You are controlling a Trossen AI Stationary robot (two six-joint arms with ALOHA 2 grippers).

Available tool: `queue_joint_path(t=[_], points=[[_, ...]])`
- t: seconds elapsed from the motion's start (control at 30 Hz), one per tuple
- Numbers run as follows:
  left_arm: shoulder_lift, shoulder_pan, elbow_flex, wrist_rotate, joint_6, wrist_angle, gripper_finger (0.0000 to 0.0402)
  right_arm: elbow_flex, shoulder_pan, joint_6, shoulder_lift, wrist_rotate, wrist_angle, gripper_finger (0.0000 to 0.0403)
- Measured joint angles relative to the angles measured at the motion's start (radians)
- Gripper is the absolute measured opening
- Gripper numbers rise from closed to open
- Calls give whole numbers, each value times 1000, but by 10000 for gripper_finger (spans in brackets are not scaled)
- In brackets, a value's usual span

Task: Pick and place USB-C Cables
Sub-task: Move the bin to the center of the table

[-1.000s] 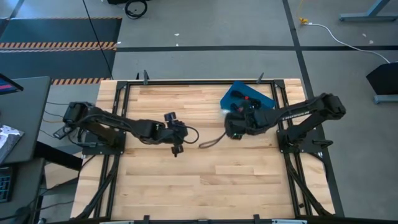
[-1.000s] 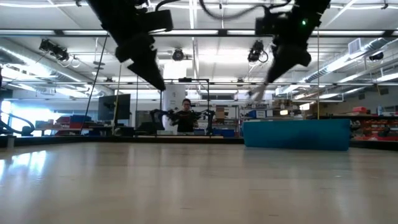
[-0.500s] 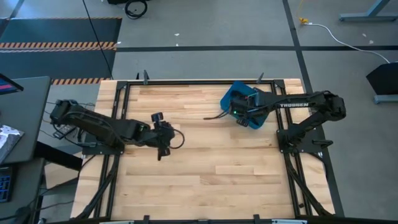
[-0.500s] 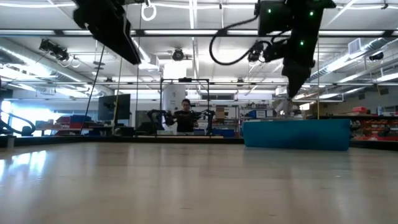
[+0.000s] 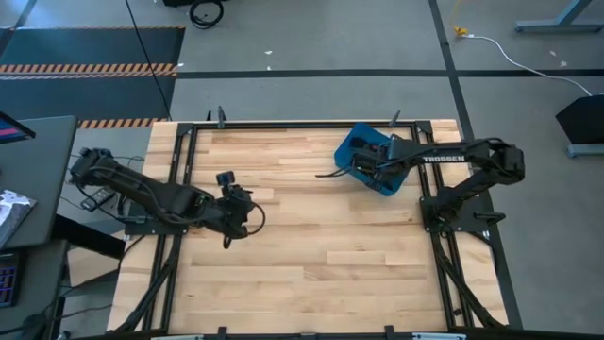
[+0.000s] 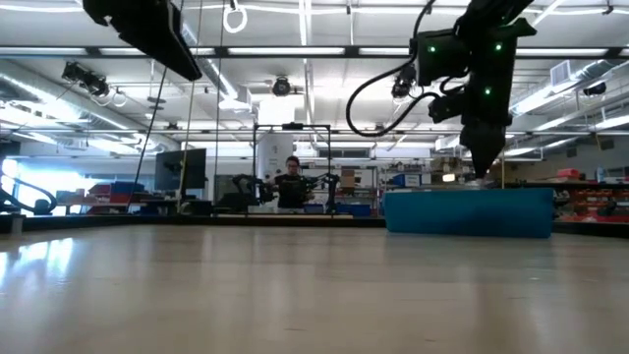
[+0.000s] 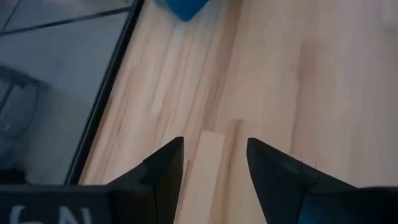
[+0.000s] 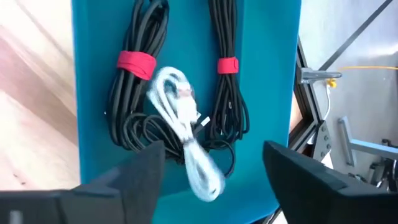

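My right end effector (image 8: 211, 165), jaws wide and empty, hangs over cables (image 8: 180, 102) in the bin (image 5: 363, 162) at two o'clock; a trailing cable (image 5: 330, 174) could snag.

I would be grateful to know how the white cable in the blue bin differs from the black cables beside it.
The white cable is pale and lies slantwise, partly on top of the black cables. No band shows on the white cable; two black bundles each wear a red band. All lie in the blue bin, under the open right gripper.
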Motion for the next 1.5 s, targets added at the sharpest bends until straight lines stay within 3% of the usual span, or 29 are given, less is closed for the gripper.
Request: queue_joint_path(t=[0.23,0.5,0.73,0.83,1.03,1.27,1.5], points=[[-40,-90,0,-128,-113,-79,183,0,5,0,-85,-16,19,316],[-105,-238,-1,-330,-170,-86,181,0,107,-77,-284,-239,324,307],[-238,-289,-181,-378,-93,154,169,0,213,-84,-418,-278,457,295],[-296,-258,-267,-311,51,376,162,0,245,-81,-446,-285,476,293],[-347,-138,-397,0,306,818,147,0,325,-49,-450,-305,481,292],[-347,-29,-439,136,297,843,143,-99,388,32,-452,-207,435,286],[-347,11,-445,186,282,851,142,-235,367,104,-462,-196,445,283]])
